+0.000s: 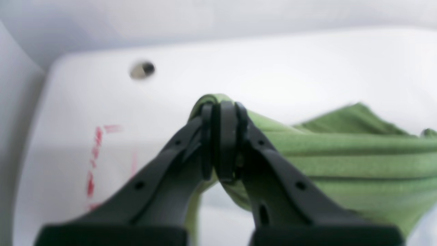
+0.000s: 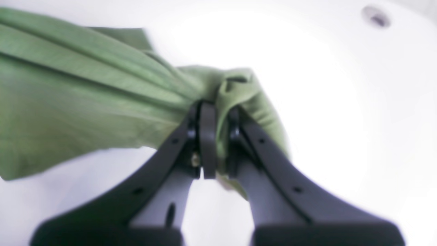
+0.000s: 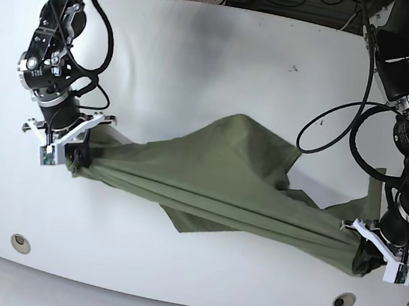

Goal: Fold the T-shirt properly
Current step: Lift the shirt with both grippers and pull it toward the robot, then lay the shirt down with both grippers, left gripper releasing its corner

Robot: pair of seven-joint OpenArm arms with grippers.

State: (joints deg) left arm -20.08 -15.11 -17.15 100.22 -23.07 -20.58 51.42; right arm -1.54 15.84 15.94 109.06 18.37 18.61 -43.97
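Note:
The olive-green T-shirt (image 3: pixel 223 182) is stretched in a long band between both arms above the white table (image 3: pixel 200 69), its middle held off the surface. My left gripper (image 3: pixel 363 258) at the left is shut on a bunched end of the cloth; in the left wrist view its fingertips (image 1: pixel 222 112) pinch the T-shirt (image 1: pixel 341 160). My right gripper (image 3: pixel 77 157) at the front right is shut on the other end; the right wrist view shows that gripper (image 2: pixel 213 112) clamping the T-shirt (image 2: pixel 85 99), with a fold spilling over the right finger.
Round holes sit in the table near the front left (image 3: pixel 21 242) and front right (image 3: pixel 343 300). Red marks (image 1: pixel 94 164) are drawn on the table in the left wrist view. Cables lie beyond the far edge.

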